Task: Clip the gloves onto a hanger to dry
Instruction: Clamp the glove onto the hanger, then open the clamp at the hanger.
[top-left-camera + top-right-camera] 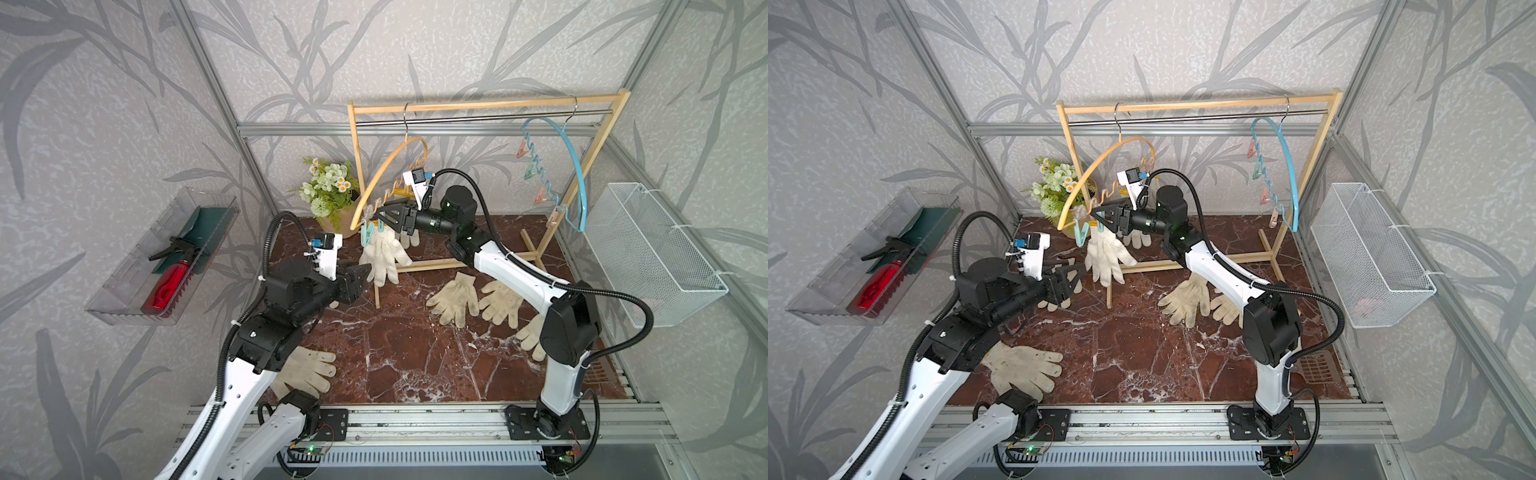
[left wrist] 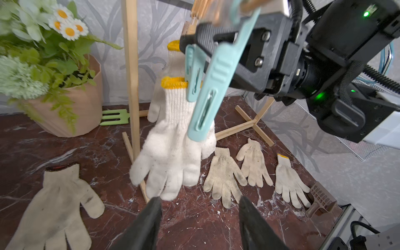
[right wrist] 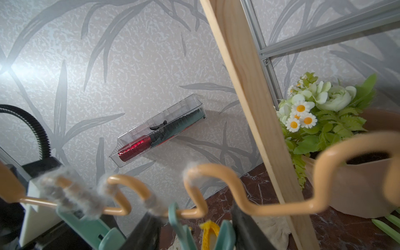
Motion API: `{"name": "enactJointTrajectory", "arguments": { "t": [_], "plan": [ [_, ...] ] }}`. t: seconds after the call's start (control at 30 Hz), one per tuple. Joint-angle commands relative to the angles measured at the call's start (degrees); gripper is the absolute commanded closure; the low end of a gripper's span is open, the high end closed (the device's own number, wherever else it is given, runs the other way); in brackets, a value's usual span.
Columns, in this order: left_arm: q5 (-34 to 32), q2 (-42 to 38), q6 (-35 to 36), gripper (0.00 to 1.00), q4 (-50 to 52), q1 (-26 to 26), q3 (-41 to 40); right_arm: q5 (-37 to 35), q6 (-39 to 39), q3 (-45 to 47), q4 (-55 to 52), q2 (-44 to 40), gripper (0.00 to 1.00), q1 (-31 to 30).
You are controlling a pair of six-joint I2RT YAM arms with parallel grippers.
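An off-white glove [image 1: 384, 257] [image 1: 1106, 259] [image 2: 173, 140] hangs by its yellow cuff from a teal clip [image 1: 368, 239] [image 2: 193, 75] [image 3: 180, 227] on the orange hanger [image 1: 382, 178] [image 1: 1096, 170] [image 3: 216, 184]. My right gripper [image 1: 376, 216] [image 1: 1094, 214] [image 3: 192, 216] is part open around that clip, one finger on each side. A second glove [image 1: 409, 239] [image 2: 171, 65] hangs behind. My left gripper [image 1: 357, 278] [image 1: 1073, 276] [image 2: 200, 201] is open and empty just to the left of the front glove. More gloves [image 1: 455, 297] [image 1: 307, 370] [image 2: 56, 205] lie flat on the marble table.
The wooden rack [image 1: 486, 104] also carries a blue hanger [image 1: 577, 166] with clips. A flower pot [image 1: 332, 195] stands at the back left, with a green fork [image 2: 116, 116] beside it. A wire basket [image 1: 652, 253] hangs on the right wall, a clear tray [image 1: 166, 257] on the left.
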State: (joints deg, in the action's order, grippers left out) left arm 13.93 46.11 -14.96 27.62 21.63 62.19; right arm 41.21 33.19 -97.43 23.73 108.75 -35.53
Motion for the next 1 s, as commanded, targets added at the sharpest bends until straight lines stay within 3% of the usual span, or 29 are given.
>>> {"name": "enactJointTrajectory", "arguments": {
  "t": [0.0, 0.23, 0.5, 0.63, 0.77, 0.97],
  "plan": [
    [-4.4, -0.3, 2.2, 0.41, 6.0, -0.2, 6.9, -1.2, -2.0, -1.1, -1.0, 0.3, 0.48, -0.1],
    [-3.2, 6.5, 3.8, 0.40, 8.2, -0.2, 17.8, -4.0, -3.9, 0.2, -2.6, -1.1, 0.48, -0.2],
    [-3.5, 13.3, 6.6, 0.42, 6.2, -0.2, 23.5, -5.3, -5.9, 1.6, -4.6, -3.2, 0.48, -0.2],
    [-4.2, 15.2, 7.2, 0.53, 4.6, -0.2, 24.0, -6.2, -6.9, 3.3, -5.4, -5.3, 0.48, -0.2],
    [-4.2, 15.9, 7.3, 0.73, 3.0, -0.2, 23.8, -8.5, -9.3, 5.8, -7.4, -8.5, 0.47, -0.2],
    [-3.7, 15.9, 6.6, 0.80, 1.8, -0.2, 22.7, -10.3, -11.3, 9.5, -11.2, -14.3, 0.44, -0.2]
  ]
}}
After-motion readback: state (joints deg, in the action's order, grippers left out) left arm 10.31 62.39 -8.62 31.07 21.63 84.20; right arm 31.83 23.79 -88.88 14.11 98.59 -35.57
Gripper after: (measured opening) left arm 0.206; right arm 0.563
